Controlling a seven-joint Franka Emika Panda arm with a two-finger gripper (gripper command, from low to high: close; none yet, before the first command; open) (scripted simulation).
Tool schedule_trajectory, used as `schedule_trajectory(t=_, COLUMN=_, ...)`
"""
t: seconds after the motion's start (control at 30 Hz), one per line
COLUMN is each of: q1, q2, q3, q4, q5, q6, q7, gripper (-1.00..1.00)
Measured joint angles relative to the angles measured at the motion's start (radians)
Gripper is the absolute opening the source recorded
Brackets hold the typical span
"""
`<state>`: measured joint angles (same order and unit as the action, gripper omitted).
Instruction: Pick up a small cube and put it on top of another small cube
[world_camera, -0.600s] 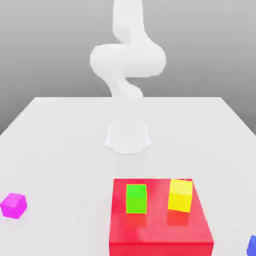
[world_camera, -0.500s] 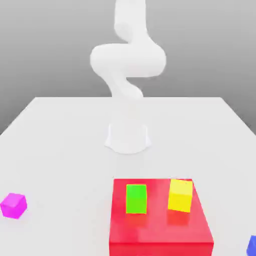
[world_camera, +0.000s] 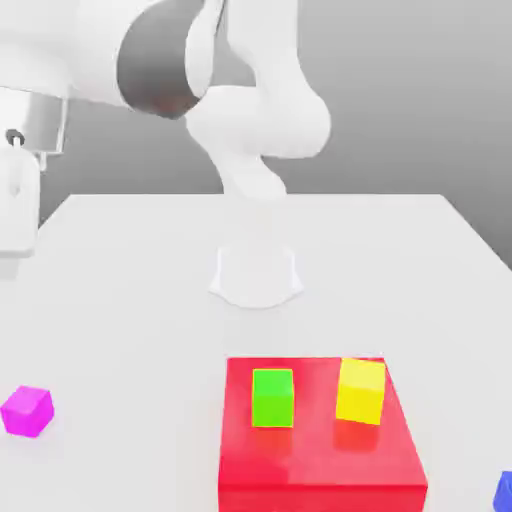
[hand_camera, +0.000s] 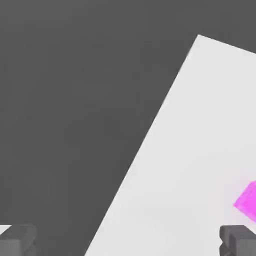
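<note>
I have the gripper (hand_camera: 127, 240) spread wide with nothing between its fingertips (hand_camera: 17, 239); the small cube (world_camera: 27, 410) sits by the table's (world_camera: 130, 290) near edge on the exterior view's left, well apart from the big red block (world_camera: 320, 470); in the hand view it lies off beside one fingertip, not centred; I judge I must shift across, then descend.

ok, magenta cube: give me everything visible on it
The magenta cube is small, plain-faced and bright pink-magenta with a matte, solid look. It sits flat on the white table near the exterior view's left edge, well apart from the big red block. Nothing touches it but the table. In the hand view, one corner shows.
</note>
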<state>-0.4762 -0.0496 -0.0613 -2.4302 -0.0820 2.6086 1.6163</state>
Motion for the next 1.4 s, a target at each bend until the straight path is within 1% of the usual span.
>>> schedule_trajectory(t=0.13, q1=-0.069, q2=0.144, q3=-0.028, q4=-0.026, q5=0.047, q6=0.061, q7=0.113, gripper=0.0)
schedule_trajectory(t=0.23, q1=-0.1, q2=0.252, q3=-0.047, q4=-0.045, q5=0.115, q6=0.106, q7=0.174, gripper=0.0)
schedule_trajectory(t=0.33, q1=-0.13, q2=0.361, q3=-0.037, q4=-0.039, q5=0.168, q6=0.174, q7=0.182, gripper=0.0)
schedule_trajectory(t=0.43, q1=-0.155, q2=0.47, q3=-0.01, q4=-0.018, q5=0.189, q6=0.258, q7=0.171, gripper=0.0)
schedule_trajectory(t=0.47, q1=-0.159, q2=0.488, q3=-0.006, q4=-0.015, q5=0.193, q6=0.273, q7=0.168, gripper=-1.0)
schedule_trajectory(t=0.67, q1=-0.161, q2=0.497, q3=-0.003, q4=-0.013, q5=0.193, q6=0.282, q7=0.168, gripper=-1.0)
schedule_trajectory(t=0.73, q1=-0.155, q2=0.459, q3=-0.011, q4=-0.021, q5=0.187, q6=0.251, q7=0.174, gripper=-1.0)
schedule_trajectory(t=0.87, q1=-0.136, q2=0.328, q3=-0.032, q4=-0.047, q5=0.151, q6=0.146, q7=0.197, gripper=-1.0)
schedule_trajectory(t=1.17, q1=0.09, q2=0.369, q3=0.197, q4=0.1, q5=0.0, q6=0.013, q7=0.026, gripper=-1.0)
schedule_trajectory(t=1.4, q1=0.261, q2=0.407, q3=0.36, q4=0.199, q5=-0.096, q6=-0.065, q7=-0.105, gripper=-1.0)
